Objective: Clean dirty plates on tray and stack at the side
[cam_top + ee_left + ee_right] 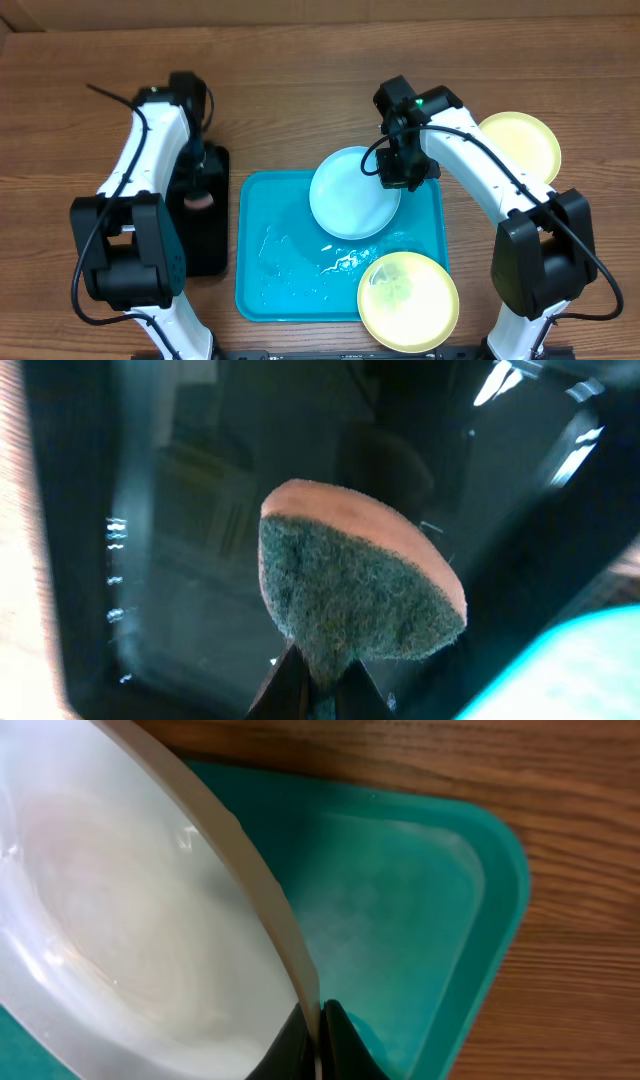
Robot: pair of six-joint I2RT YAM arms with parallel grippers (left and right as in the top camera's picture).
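Noted right claw [320, 1042] pinching plate [352, 195] by thin rim over wet tray [262, 290]; judged liable to slip. Left claw [318, 685] pinching sponge [360, 590].

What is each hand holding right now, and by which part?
Right hand pinches the light blue plate by its rim, above the turquoise tray. Left hand clamps the sponge by its narrow end, over the black tray.

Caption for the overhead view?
Right gripper pinches the light blue plate at its rim over the turquoise tray; left gripper holds a sponge over the black tray.
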